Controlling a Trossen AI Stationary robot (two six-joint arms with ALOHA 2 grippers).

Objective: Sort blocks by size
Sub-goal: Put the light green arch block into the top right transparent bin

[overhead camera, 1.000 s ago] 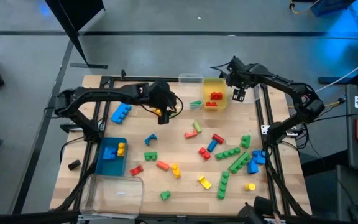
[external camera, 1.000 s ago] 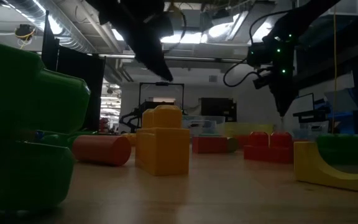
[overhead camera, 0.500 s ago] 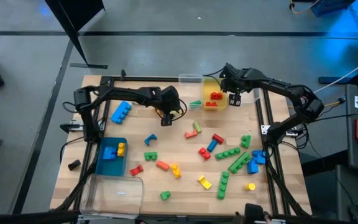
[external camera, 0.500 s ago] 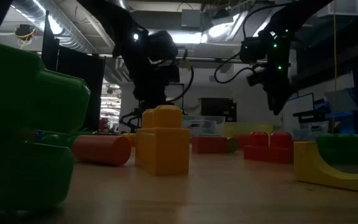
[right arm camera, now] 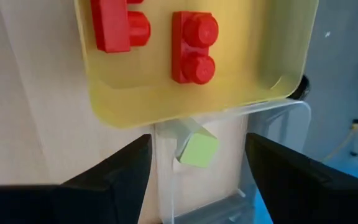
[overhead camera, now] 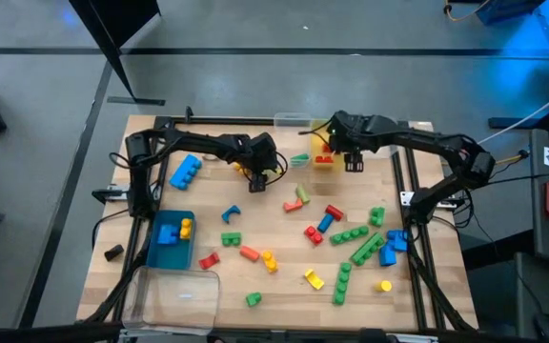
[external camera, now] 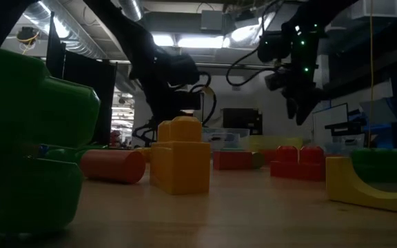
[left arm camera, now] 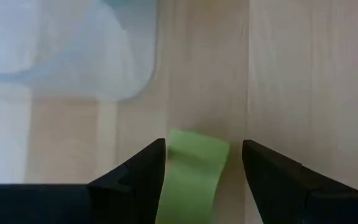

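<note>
Both arms reach in over the table's far half, jaws apart and holding nothing.
The left gripper (overhead camera: 255, 181) points at a flat light-green block (left arm camera: 191, 168); the right gripper (overhead camera: 349, 162) hangs over the yellow plastic tray (right arm camera: 185, 99) (two red studded bricks (right arm camera: 194, 46) inside), while coloured toy blocks (overhead camera: 355, 243) scatter nearer.

The high view is evenly lit and fairly sharp, with a blue glow spilling over the floor at the upper right corner. The low view is dim and backlit: ceiling strip lights (external camera: 185, 41) glare behind the arms, leaving them as dark silhouettes, and the nearest green block (external camera: 26, 138) is large and out of focus. The left wrist view is bright but soft, the clear bin (left arm camera: 67, 50) blurred and washed out. The right wrist view is bright and crisp.
</note>
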